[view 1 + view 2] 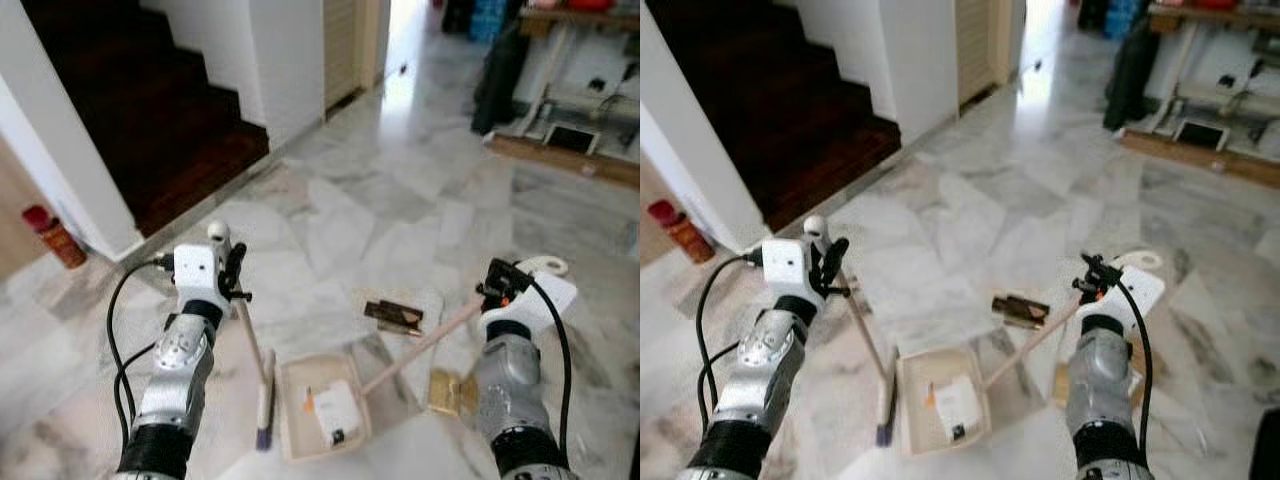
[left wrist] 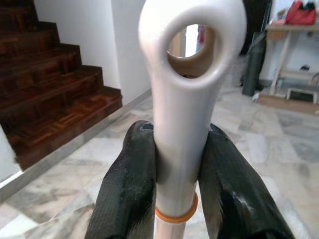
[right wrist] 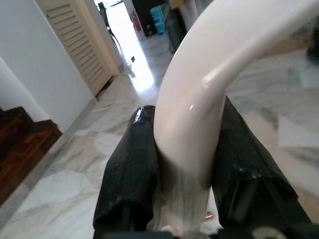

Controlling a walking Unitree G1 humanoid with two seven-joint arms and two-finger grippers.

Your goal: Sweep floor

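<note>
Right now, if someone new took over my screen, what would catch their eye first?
Both grippers are shut on long handles: the left gripper holds the broom, the right gripper the dustpan, which lies on the marble floor between the arms with litter in it. A dark scrap lies just beyond it.

Dark wooden stairs [image 1: 150,120] rise at the left beside a white wall [image 1: 290,60]. A red bottle [image 1: 55,237] stands on the floor by the wall's near corner. A louvred door [image 1: 340,45] stands beyond. At the far right, a dark bag [image 1: 500,75] leans near a wooden table [image 1: 575,20].
</note>
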